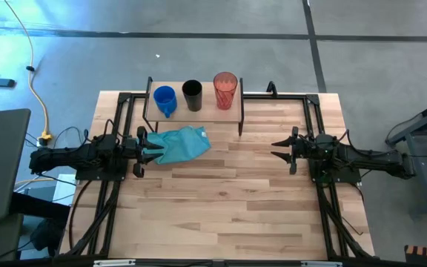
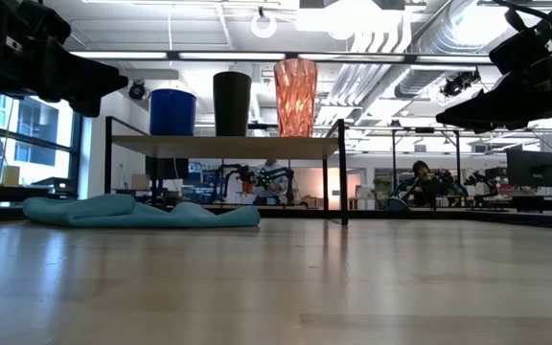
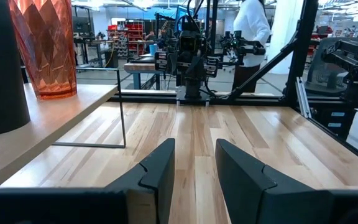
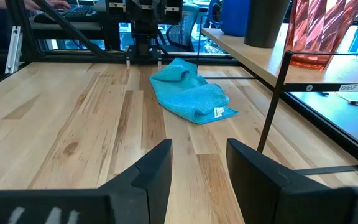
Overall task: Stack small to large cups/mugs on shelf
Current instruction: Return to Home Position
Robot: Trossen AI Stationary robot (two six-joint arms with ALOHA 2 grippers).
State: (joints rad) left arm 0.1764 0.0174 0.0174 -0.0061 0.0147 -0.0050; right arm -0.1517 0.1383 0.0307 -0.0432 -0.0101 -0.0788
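Three vessels stand in a row on the shelf [image 1: 206,111] at the table's far edge: the blue mug [image 1: 165,99] on the left, the black cup [image 1: 192,94] in the middle, the red-orange tumbler [image 1: 225,89] on the right. All rest on their bases, as the low view shows: mug [image 2: 172,111], cup [image 2: 232,103], tumbler [image 2: 296,96]. My left gripper [image 1: 145,143] is open and hovers above the table at the teal cloth's left end. My right gripper [image 1: 275,146] is open too, raised over the table right of the shelf. Both point toward the table's middle.
A teal cloth [image 1: 182,143] lies crumpled on the table in front of the shelf's left half, also seen as the cloth [image 4: 191,93]. The shelf's thin black legs [image 4: 272,106] stand on the tabletop. A person [image 3: 252,25] stands in the room beyond the table.
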